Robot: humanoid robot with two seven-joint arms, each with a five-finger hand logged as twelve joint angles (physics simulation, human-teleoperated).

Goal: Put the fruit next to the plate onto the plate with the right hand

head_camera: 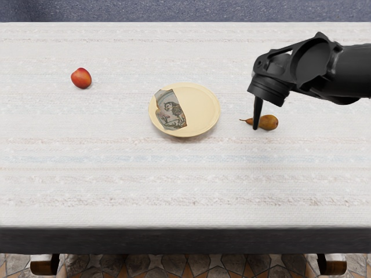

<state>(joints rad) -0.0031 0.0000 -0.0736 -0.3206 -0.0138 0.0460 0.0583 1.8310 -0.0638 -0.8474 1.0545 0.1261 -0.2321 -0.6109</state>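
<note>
Head view: the right robot hand (258, 110) hangs over the pear (268, 122), which lies on the surface (174, 185) just beside the plate (203, 103). How far open it is, I cannot tell. Best close around the pear's body, not its stem.

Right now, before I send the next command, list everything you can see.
pear: one, golden brown, lying on the table just right of the plate, apart from it
red fruit: one, red, far left, towards the back
plate: one, pale yellow with a grey patterned patch on its left side, mid-table
table: one, whitish cloth top
wooden feet: two, brown, bottom corners under the table
right arm: one, black, comes in from the right
right hand: one, black, down at the pear's stem end; contact cannot be told
</note>
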